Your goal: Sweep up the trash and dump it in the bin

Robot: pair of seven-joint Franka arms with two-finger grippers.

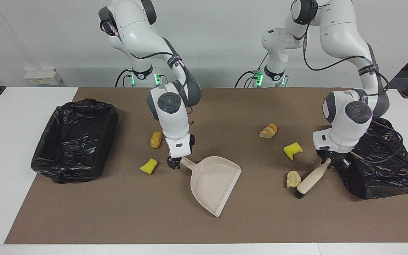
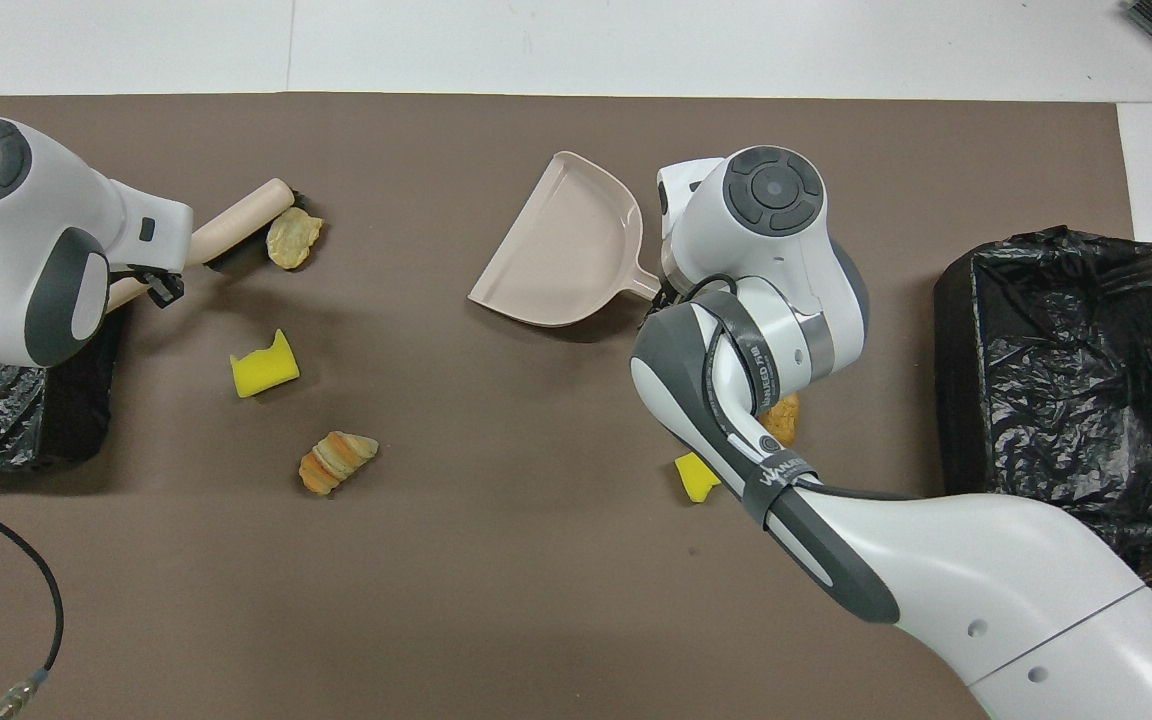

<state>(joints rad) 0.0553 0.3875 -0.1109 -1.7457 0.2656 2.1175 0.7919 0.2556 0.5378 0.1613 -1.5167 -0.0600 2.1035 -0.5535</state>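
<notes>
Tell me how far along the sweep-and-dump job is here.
Done: nothing visible; the dustpan is empty. In hand: the left gripper holds the brush, bristles against a pale wad; the right gripper is at the dustpan's handle. Left: seven scraps on the mat to sweep and bin.
</notes>
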